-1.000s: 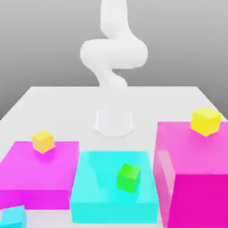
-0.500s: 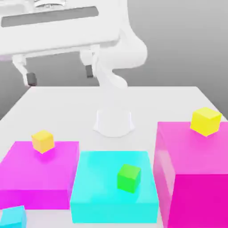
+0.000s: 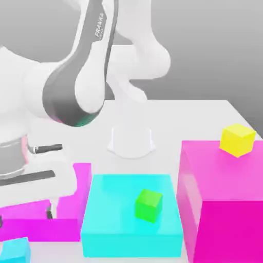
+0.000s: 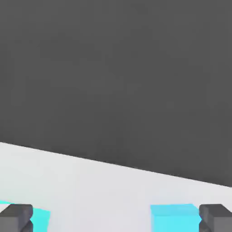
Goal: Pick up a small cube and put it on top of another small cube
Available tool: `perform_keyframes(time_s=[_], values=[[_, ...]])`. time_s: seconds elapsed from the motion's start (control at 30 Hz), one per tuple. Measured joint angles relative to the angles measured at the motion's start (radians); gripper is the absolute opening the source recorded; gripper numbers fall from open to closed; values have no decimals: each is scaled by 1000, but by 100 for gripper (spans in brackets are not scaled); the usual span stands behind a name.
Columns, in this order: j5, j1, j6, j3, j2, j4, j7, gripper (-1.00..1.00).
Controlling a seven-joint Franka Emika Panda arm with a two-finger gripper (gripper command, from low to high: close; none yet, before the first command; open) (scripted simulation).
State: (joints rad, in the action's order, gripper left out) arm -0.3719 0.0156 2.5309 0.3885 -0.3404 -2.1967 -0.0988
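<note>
Claw (image 3: 24,218) is wide open with nothing between the fingertips (image 4: 216,218); in the hand view they sit at the two lower corners with bare table between them. In the exterior view it hangs low at the exterior view's left, over the low magenta block (image 3: 67,226), with the arm (image 3: 82,87) folded down above it. The relation that matters: the small cyan cube (image 3: 14,250) sits on the table in front of that magenta block, on the camera side of the claw and lower, at the bottom-left corner of the exterior view. My read is the claw is not yet over the cube, so it needs a short shift toward the camera, then a straight drop. The cube has no long axis, so any pair of opposite faces works; the finger line runs roughly across the exterior view, so little wrist turn looks needed. The hand view shows two cyan patches next to the fingertips, and I cannot tell which is the cube and which is the big flat cyan block (image 3: 113,215). That block, with the green cube (image 3: 148,205) on it, is just beside the target on the exterior view's right, so watch that side on descent. The lemon-yellow cube (image 3: 237,139) sits atop the tall magenta block (image 3: 226,205), well apart at the exterior view's right and higher, so expect a long lift across the table (image 3: 195,118).
</note>
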Motion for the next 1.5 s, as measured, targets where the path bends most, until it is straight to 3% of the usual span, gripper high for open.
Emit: perform_keyframes(time_s=[0.1,0.23,0.27,0.47,0.63,1.0,1.1,1.17,1.27,1.5], values=[[30,24,37,17,-81,4,-40,0],[-32,84,136,-47,-225,37,-102,0],[-44,95,152,-60,-248,43,-111,-100],[-51,101,158,-67,-259,46,-116,-100],[33,39,54,2,-116,8,-59,-100],[79,-196,-214,-213,212,-82,-76,-100],[114,-276,-279,-265,313,-110,-68,-100],[136,-214,-316,-310,375,-128,-62,-100],[178,-332,-378,-397,482,-156,-51,-100],[282,-445,-483,-557,722,-234,-22,-100]])
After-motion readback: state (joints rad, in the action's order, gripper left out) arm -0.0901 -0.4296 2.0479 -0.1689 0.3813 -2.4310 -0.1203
